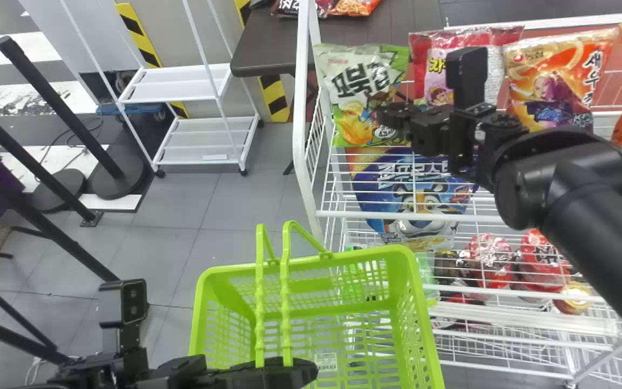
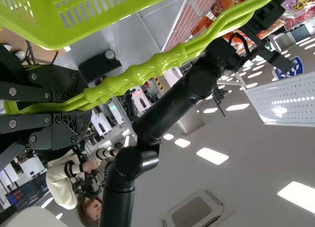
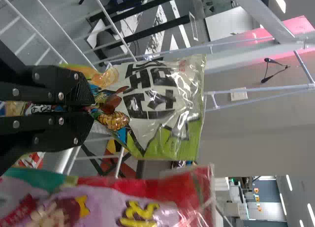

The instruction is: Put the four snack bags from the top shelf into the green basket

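The white rack [image 1: 301, 135] stands beyond and rightward of the green basket [image 1: 421, 302]. On its top shelf, four snack bags line up beyond the basket: the green-and-white bag [image 1: 351, 81] nearest it, then the pink-and-red bag [image 1: 435, 70] and two orange ones [image 1: 559, 70], farther right. The right pincer [image 1: 384, 116] pinches the green-and-white bag; the left pincer [image 1: 304, 370] grips the basket's handles [image 1: 259, 308].

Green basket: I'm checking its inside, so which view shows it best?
The head view: it looks down inside the green basket, with rim and both handles in sight, though the bottom edge crops it. The left wrist view shows part of its wall, and the handles in the left jaws.
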